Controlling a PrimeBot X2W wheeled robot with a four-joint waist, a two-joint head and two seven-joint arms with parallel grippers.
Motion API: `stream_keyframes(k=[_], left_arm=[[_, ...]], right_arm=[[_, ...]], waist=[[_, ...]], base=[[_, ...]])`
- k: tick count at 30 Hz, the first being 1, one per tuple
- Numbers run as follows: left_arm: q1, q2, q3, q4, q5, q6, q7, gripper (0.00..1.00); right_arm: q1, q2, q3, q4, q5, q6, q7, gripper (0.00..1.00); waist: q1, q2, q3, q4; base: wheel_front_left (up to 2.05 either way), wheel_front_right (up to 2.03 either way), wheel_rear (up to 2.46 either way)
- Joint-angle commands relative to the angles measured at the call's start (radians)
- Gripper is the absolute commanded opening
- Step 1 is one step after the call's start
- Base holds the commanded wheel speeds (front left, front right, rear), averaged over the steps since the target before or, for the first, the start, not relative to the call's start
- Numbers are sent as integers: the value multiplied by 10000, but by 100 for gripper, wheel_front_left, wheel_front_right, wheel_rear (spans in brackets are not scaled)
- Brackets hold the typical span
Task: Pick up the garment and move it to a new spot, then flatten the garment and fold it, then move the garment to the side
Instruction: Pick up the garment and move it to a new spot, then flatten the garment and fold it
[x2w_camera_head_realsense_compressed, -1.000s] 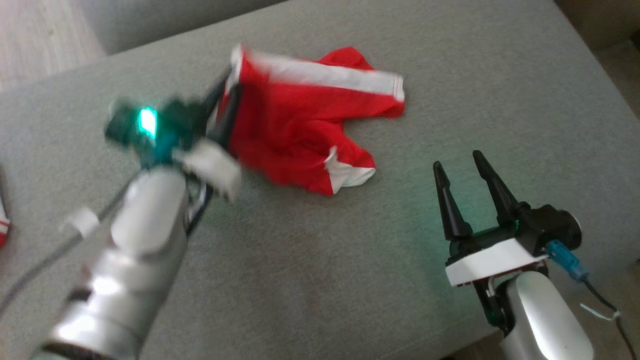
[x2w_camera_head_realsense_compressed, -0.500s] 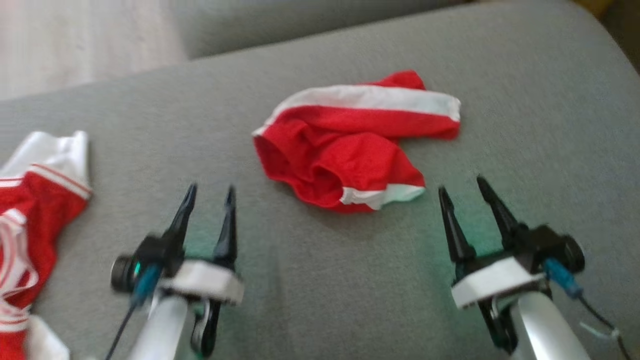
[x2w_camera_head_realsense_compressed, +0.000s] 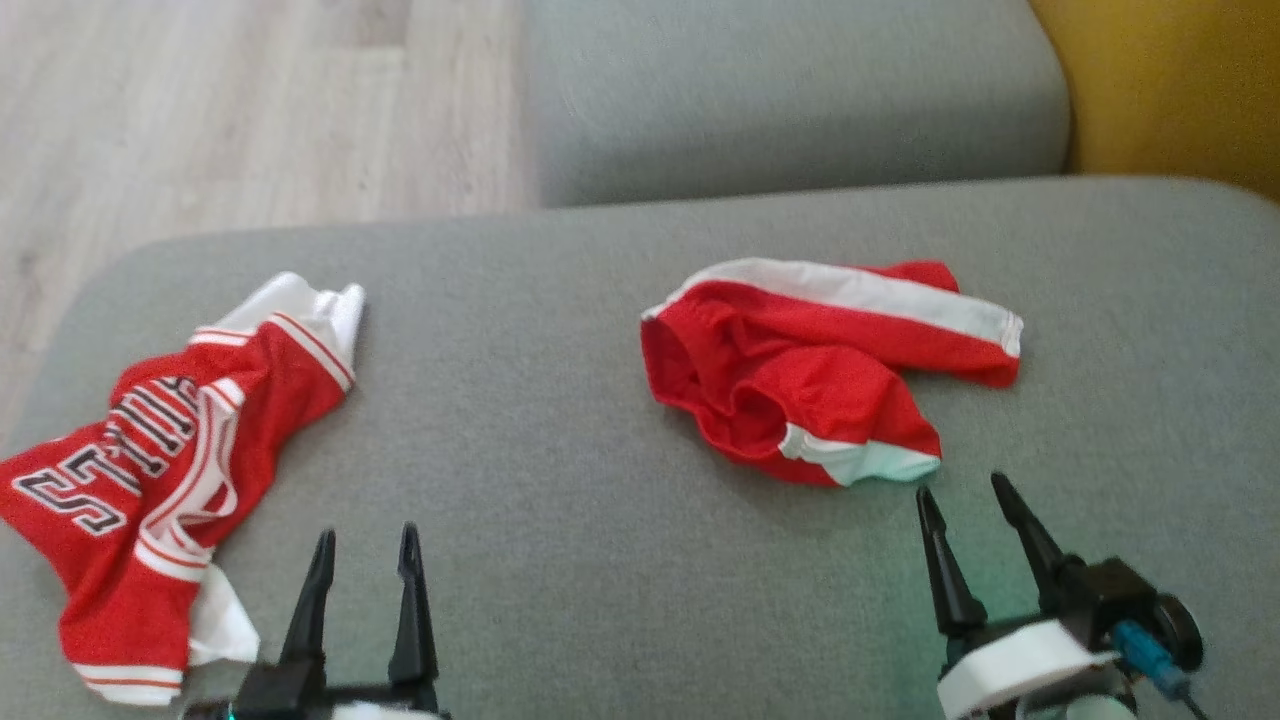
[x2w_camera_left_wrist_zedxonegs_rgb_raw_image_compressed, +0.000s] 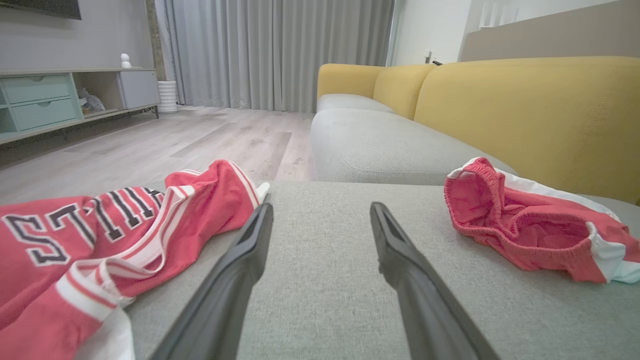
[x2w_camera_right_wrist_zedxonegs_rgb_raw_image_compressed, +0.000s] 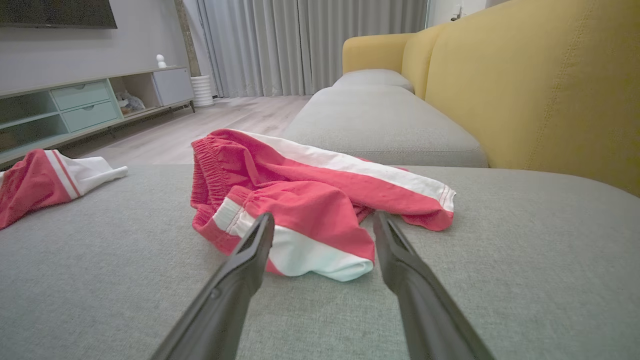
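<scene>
The garment, crumpled red shorts with a white side stripe, lies loose on the grey sofa cushion, right of centre. My right gripper stands open just in front of the shorts' white hem, not touching it. In the right wrist view the shorts lie directly beyond the spread right gripper. My left gripper is open and empty at the lower left. Its own view shows the left gripper over bare cushion, with the shorts off to the right.
A red jersey with white trim and lettering lies crumpled at the cushion's left end, close to my left gripper. Another grey cushion sits beyond, a yellow backrest at the right, wooden floor at the far left.
My left gripper let go of the shorts' waistband and drew back to the lower left, open. The shorts settled on the cushion. The head view shifted, bringing the jersey into sight.
</scene>
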Motion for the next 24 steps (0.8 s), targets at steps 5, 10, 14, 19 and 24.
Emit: stream_keyframes(k=[5,10,14,19,24], left_arm=[[23,-26,204,-462,-46,376,-93,100],[110,-26,125,-499,159,461,-93,100],[165,-27,120,-519,355,493,-93,100],[150,-27,102,-542,464,565,-93,100],[152,-27,48,-552,422,600,-93,100]], right_arm=[[-46,-26,144,-410,-100,-7,-38,100],[29,-26,64,-516,-123,-7,-38,100],[40,-26,79,-559,-89,-7,-38,100],[53,-26,51,-595,-59,-7,-38,100],[56,-26,-61,-567,20,-7,-38,100]], waist=[[3,-1,-331,230],[3,-1,-342,162],[3,-1,-324,74],[3,-1,-333,25],[3,-1,-338,3]], base=[[0,0,0],[0,0,0],[0,0,0],[0,0,0],[0,0,0]])
